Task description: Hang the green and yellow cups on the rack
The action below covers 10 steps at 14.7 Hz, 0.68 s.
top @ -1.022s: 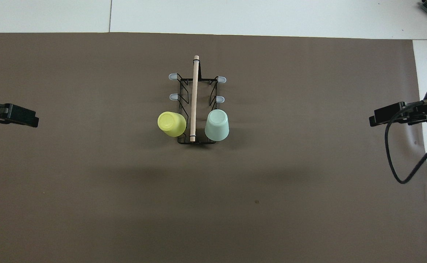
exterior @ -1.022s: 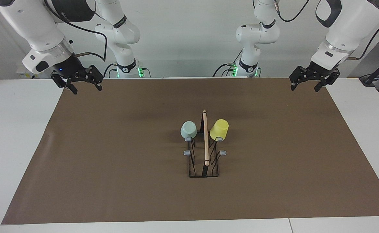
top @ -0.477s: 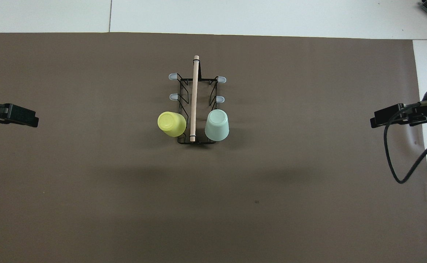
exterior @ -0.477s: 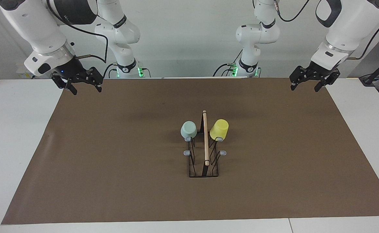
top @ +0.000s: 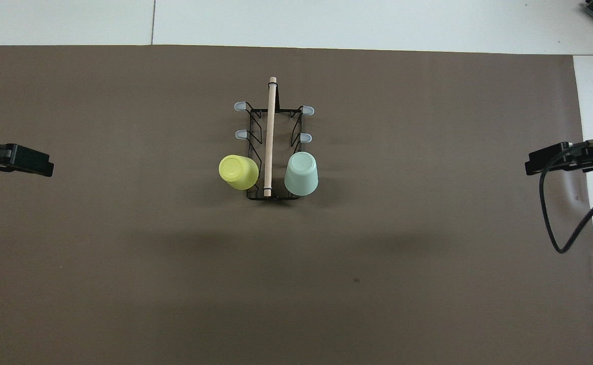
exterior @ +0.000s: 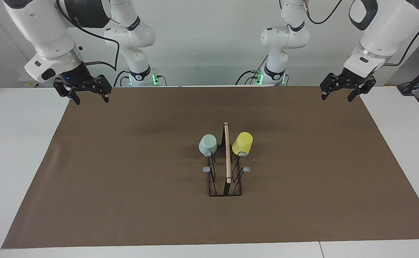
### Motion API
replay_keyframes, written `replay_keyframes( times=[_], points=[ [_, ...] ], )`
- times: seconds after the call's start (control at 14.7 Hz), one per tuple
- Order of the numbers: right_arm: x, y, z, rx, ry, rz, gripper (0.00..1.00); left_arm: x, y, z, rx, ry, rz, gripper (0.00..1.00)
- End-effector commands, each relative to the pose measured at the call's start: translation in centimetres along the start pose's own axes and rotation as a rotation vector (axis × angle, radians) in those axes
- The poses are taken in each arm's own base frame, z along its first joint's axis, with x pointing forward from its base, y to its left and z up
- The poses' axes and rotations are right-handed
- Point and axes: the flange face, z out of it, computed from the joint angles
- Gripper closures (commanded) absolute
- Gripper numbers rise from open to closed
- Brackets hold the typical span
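Brown matting covers most of the white table, and both arms hang raised above its corners nearest the robots. Reading the facing view from one edge to the next: the right gripper hovers over the mat's corner at the right arm's end of the table, its two fingers spread apart with nothing between them. At mid-table stands the rack, a black wire frame with a pale wooden rod running along its top, its long axis pointing away from the robots. The mint green cup sits upturned on the prong nearest the robots, on the side toward the right arm. The yellow cup hangs likewise on the matching prong on the side toward the left arm, tilted outward. Both cups show their closed bottoms from overhead. Four grey-tipped prongs farther from the robots stand bare. Last comes the left gripper, over the mat's corner at the left arm's end, fingers also parted and holding nothing. Neither gripper is near the rack.
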Motion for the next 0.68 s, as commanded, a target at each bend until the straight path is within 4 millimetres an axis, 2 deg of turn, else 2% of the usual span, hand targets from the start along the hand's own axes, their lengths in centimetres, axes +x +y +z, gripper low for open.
replay_keyframes(
  times=[0.0,0.61],
  points=[
    [0.25,-0.4,-0.09,0.012,0.005,-0.005,0.0,-0.8,-0.16,-0.2,0.01,-0.007,-0.009,0.0],
    [0.28,-0.81,0.2,0.012,0.005,-0.012,0.0,-0.76,0.24,-0.19,0.011,-0.007,-0.001,0.0]
  ],
)
